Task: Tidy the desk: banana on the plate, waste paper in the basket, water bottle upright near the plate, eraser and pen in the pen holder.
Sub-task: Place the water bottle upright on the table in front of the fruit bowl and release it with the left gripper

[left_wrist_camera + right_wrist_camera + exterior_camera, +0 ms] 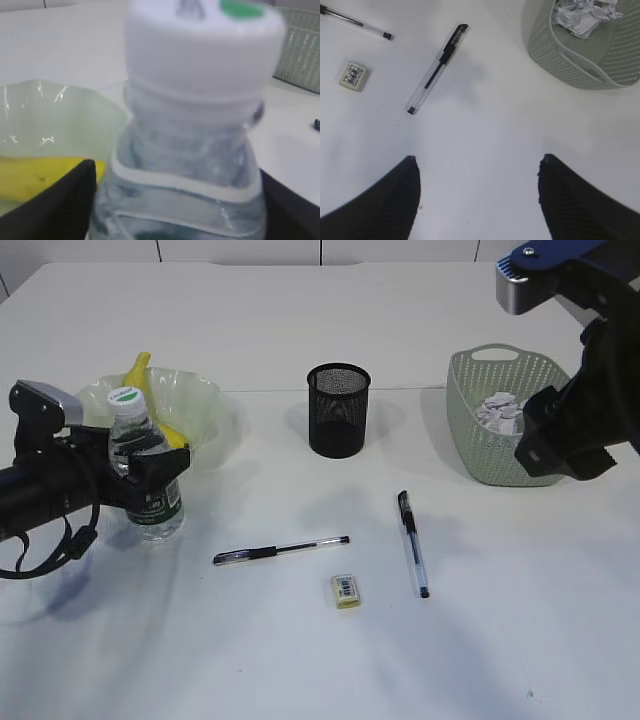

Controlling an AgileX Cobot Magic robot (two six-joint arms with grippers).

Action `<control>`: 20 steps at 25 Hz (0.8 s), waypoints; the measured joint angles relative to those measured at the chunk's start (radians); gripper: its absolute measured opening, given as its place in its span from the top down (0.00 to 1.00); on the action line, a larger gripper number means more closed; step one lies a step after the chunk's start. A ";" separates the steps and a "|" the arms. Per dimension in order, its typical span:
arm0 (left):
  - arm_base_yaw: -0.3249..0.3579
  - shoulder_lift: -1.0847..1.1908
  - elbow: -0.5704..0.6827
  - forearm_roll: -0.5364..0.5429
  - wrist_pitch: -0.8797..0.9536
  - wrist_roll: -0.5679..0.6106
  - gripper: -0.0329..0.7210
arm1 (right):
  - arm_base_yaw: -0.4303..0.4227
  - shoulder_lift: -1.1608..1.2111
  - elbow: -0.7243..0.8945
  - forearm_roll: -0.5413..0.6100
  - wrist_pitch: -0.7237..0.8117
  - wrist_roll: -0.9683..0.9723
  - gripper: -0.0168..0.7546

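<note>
Water bottle fills most of the shot, upright, white cap with a green spot at 12 o'clock. The 2 dark fingers sit at 8 and 4 o'clock. Banana lies in the pale green plate at 9 o'clock.

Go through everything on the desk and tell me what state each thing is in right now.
Water bottle: upright beside the plate, capped, between the left tool's fingers.
Banana: on the plate.
Waste paper: in the basket.
Pen holder: upright, no pen sticking out.
Two pens: flat on the desk.
Eraser: on the desk.
Left tool: jaws around the bottle, grip unclear.
Right tool: open, empty.
</note>
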 joint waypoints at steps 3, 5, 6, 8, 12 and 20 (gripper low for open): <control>0.000 -0.029 0.000 0.000 0.000 0.000 0.16 | 0.000 0.000 0.000 0.000 0.000 0.000 0.27; 0.000 -0.041 0.000 -0.002 0.000 -0.001 0.16 | 0.000 0.000 0.000 0.000 0.000 0.000 0.27; 0.000 -0.046 0.000 -0.004 0.000 -0.001 0.17 | 0.000 0.000 0.000 0.000 0.001 0.000 0.27; 0.000 -0.055 0.000 -0.004 0.000 -0.001 0.17 | 0.000 0.000 0.000 0.000 0.001 0.000 0.27; 0.000 -0.075 0.000 -0.002 0.000 -0.001 0.17 | 0.000 0.000 0.000 0.000 0.003 0.000 0.27; 0.000 -0.142 0.002 0.002 0.000 -0.057 0.17 | 0.000 0.000 0.000 0.000 0.003 0.000 0.27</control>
